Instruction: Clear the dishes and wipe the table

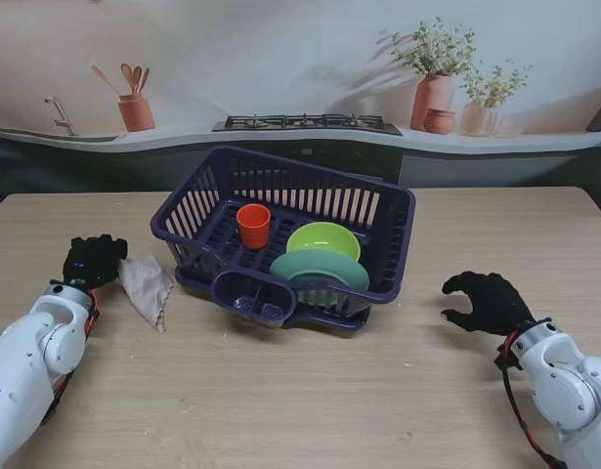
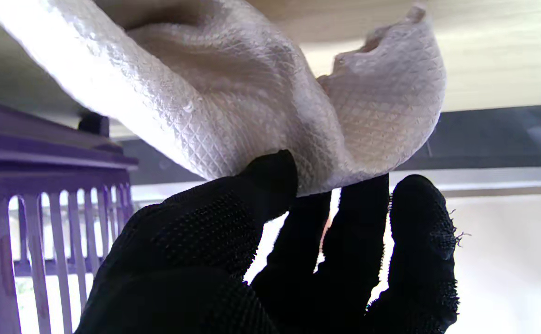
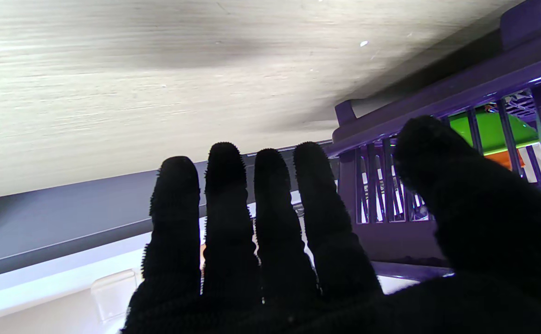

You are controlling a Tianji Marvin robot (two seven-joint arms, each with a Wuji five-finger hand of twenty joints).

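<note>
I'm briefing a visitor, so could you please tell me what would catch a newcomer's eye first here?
The dark purple dish rack at the table's centre stands out, holding an orange cup, a lime bowl and a green plate. To its left, the left hand pinches a beige cloth.

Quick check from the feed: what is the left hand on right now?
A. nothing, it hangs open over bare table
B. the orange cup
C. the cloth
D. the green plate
C: the left hand is at the cloth beside the rack, and the left wrist view shows its fingertips pinching the cloth's fold; cup and plate sit in the rack.
</note>
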